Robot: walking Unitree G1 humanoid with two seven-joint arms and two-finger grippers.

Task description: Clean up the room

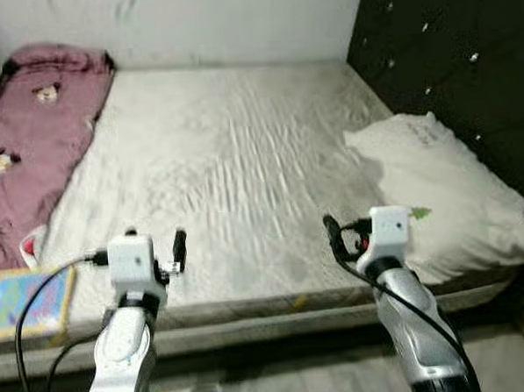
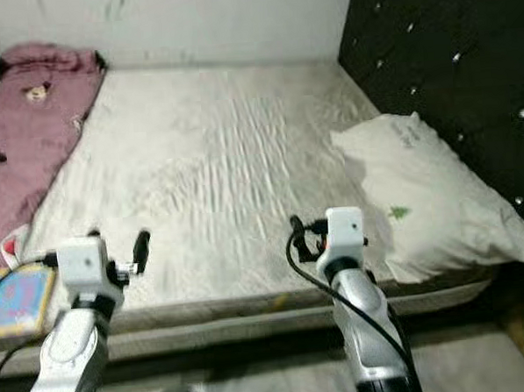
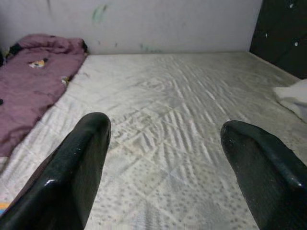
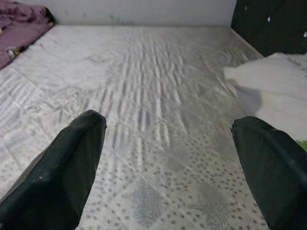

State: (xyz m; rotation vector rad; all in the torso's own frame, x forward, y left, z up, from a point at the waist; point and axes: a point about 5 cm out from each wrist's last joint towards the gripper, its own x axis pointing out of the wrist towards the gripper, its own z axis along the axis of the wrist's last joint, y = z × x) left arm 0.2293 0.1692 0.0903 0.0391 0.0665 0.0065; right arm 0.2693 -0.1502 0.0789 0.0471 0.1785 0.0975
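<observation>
A wide bed with a bare, wrinkled pale mattress [image 1: 234,162] lies before me. A crumpled purple blanket [image 1: 31,147] with small cartoon prints runs along its left side. A white pillow [image 1: 437,187] rests at the right edge. A colourful flat book [image 1: 26,300] lies on the near left corner. My left gripper [image 1: 155,239] hovers open over the near edge of the mattress, holding nothing. My right gripper [image 1: 352,231] hangs open as well, just left of the pillow, empty. In the wrist views, both pairs of black fingers [image 3: 81,158] [image 4: 72,158] stand wide apart above the sheet.
A black tufted headboard [image 1: 448,54] rises along the right side, behind the pillow. A pale wall [image 1: 191,24] closes off the far end of the bed. A strip of floor [image 1: 280,379] runs between me and the bed frame.
</observation>
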